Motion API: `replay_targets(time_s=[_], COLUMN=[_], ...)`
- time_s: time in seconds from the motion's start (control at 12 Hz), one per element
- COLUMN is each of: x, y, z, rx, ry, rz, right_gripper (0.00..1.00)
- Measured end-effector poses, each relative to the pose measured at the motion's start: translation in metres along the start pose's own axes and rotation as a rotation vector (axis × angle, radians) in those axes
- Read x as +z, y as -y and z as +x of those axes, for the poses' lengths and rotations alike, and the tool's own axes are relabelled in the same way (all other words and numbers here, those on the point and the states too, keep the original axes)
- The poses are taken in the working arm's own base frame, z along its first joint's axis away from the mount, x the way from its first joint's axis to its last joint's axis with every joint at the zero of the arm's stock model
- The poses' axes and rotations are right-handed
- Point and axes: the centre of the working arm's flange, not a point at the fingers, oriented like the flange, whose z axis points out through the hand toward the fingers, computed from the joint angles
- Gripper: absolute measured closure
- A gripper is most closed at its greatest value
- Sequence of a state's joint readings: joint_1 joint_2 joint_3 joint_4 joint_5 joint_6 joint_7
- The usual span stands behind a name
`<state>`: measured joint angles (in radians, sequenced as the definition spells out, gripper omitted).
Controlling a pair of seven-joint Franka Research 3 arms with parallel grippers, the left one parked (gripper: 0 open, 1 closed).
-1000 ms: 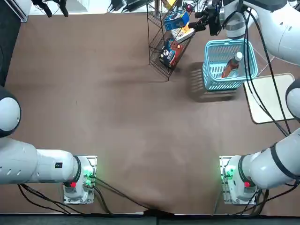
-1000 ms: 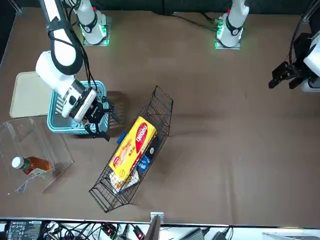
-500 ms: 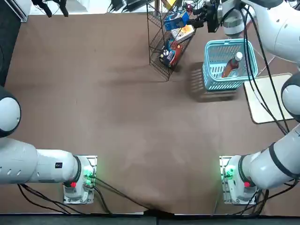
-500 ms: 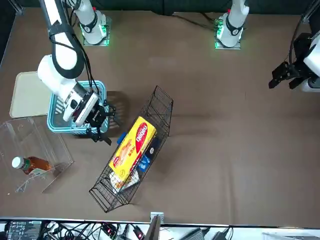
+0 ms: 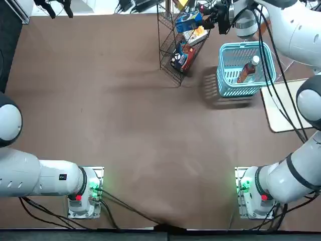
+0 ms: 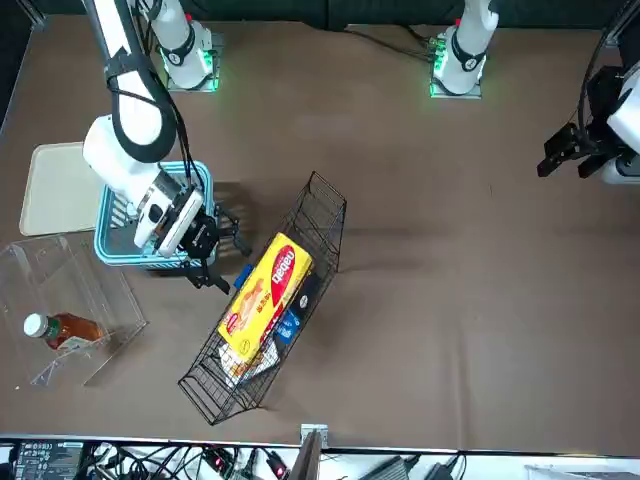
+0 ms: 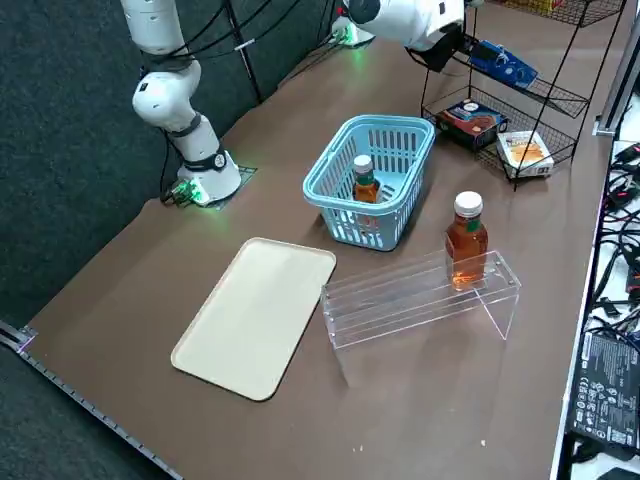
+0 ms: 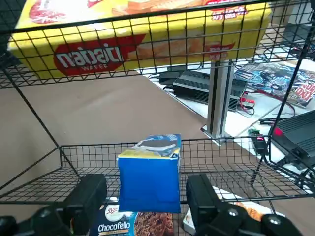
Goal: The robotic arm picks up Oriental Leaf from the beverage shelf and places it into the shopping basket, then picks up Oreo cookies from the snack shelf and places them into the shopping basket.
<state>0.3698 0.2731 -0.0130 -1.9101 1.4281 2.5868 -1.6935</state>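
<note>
We see the robotic arm point(image 6: 128, 160) reaching over the shopping basket point(image 7: 370, 180) to the black wire rack point(image 6: 270, 300), which stands near the far edge of the tabletop point(image 5: 125, 130). The right gripper point(image 8: 146, 196) is at the rack's middle tier, and its two fingers are wide apart, with the Oreo cookies point(image 8: 150, 182) between them. We can see a gap on each side of this bright blue pack, so the gripper does not hold anything. The pack is resting on the middle tier, with its narrow end toward the wrist camera. Above it, on the top tier, lies a yellow Nabati pack point(image 8: 147, 44), and on the lowest tier we find a dark blue-and-red box point(image 7: 472, 122) beside a flat white-and-orange box point(image 7: 525, 152). The Oriental Leaf point(image 7: 366, 185) is inside the basket, its white cap up, and it looks upright to us. A second tea bottle point(image 7: 466, 245) stands at the clear acrylic beverage shelf point(image 7: 410, 305), near the end that is toward the tabletop's far edge. Next to the basket, toward the right edge of the tabletop, we see a cream tray point(image 7: 255, 315) lying flat, with its far end near the basket's near right corner
</note>
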Motion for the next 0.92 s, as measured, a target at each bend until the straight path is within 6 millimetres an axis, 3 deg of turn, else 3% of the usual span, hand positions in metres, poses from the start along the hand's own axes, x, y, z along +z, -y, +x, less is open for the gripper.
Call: replay_targets(time_s=[0.92], x=[0.014], y=[0.006], z=[0.002], rx=[-0.01], ry=[0.004], rz=[0.015], right_gripper=[0.0])
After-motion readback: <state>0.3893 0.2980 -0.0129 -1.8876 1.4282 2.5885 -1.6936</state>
